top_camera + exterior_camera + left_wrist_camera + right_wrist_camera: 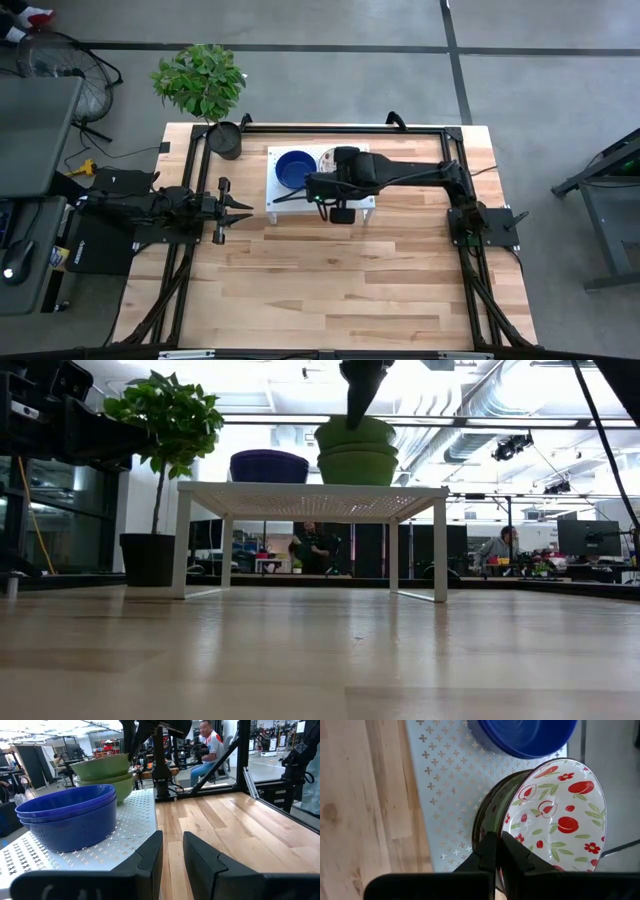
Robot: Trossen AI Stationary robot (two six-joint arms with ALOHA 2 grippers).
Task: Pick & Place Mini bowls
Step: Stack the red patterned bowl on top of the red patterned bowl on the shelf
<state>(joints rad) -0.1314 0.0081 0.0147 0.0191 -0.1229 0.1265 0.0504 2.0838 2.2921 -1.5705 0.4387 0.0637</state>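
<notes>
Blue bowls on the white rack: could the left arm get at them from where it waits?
Probably yes. The left gripper sits beside the white rack, with bare wood between them, and the blue bowls stand on the near end. The right gripper is busy at the floral bowl.

Potted plant [205, 90] at table's far-left corner, white perforated stand [272, 196] mid-table, fan [60, 70] on floor

Both arms are matte black with boxy jointed links, the left gripper [240, 210] and right gripper [498, 851] each ending in two blunt, dark fingers.
</notes>
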